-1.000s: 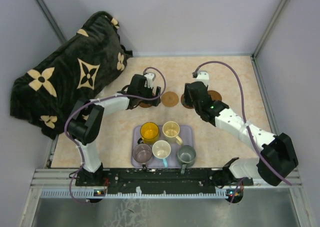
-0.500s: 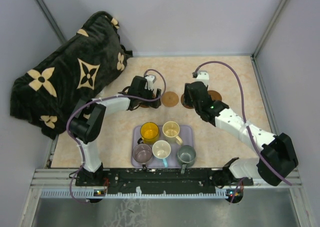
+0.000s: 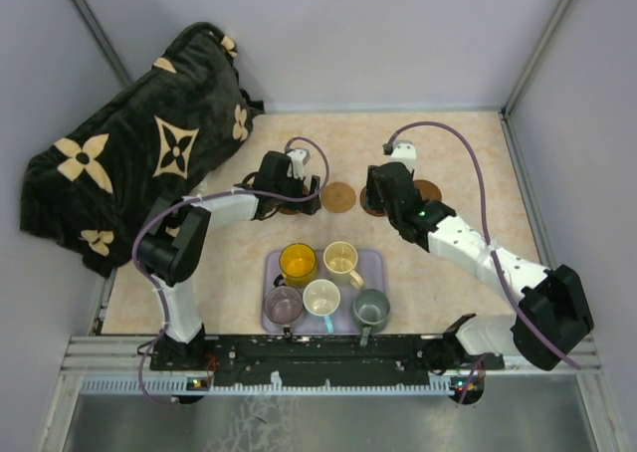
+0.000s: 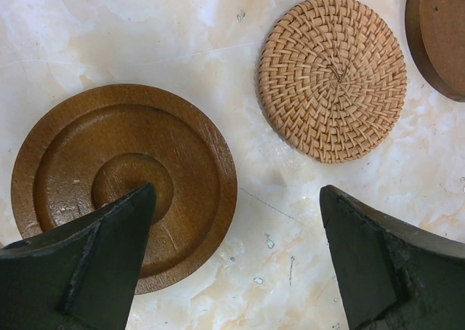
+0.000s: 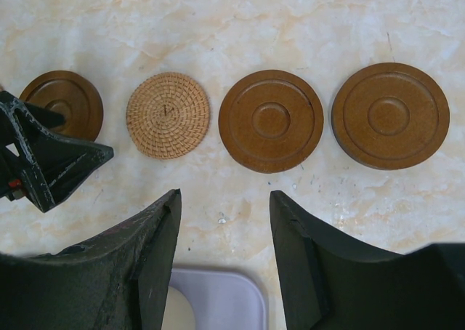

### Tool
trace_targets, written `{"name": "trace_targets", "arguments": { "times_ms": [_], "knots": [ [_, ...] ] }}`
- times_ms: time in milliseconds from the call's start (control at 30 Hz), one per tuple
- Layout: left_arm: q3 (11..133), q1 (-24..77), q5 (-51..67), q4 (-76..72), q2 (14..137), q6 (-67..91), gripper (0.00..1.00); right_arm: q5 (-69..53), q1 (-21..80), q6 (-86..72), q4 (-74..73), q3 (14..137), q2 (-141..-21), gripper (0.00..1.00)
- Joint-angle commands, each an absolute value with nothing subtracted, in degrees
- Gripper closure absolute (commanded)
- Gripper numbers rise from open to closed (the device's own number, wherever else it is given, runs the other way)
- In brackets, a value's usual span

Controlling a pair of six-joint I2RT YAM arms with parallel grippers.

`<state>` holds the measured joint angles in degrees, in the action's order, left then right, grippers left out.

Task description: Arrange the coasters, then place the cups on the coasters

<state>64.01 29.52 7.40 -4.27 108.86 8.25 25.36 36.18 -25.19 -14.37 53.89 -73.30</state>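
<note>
Coasters [image 5: 271,121] lie flat in a left-right row.

Black flower-patterned blanket [image 3: 139,163] at far left, lavender tray [image 3: 372,263], marbled tabletop [image 3: 458,153]

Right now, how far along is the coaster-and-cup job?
Done: five coasters lie in a row. In hand: nothing; left end effector, open, hovers at the second coaster from the left, right end effector open too. Left: all five cups sit in the tray.
</note>
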Motion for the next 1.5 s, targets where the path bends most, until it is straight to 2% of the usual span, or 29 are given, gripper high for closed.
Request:
{"name": "trace_targets", "arguments": {
  "times_ms": [0, 1467],
  "knots": [
    [62.9, 30.0, 9.5, -3.1, 109.5, 9.5, 0.01, 25.4, 35.7, -25.7, -12.0, 54.7, -72.4, 0.47],
    [65.0, 30.9, 10.1, -3.2, 108.7, 9.4, 0.01, 24.9, 35.7, -25.9, -11.7, 54.3, -72.7, 0.47]
  ]
}}
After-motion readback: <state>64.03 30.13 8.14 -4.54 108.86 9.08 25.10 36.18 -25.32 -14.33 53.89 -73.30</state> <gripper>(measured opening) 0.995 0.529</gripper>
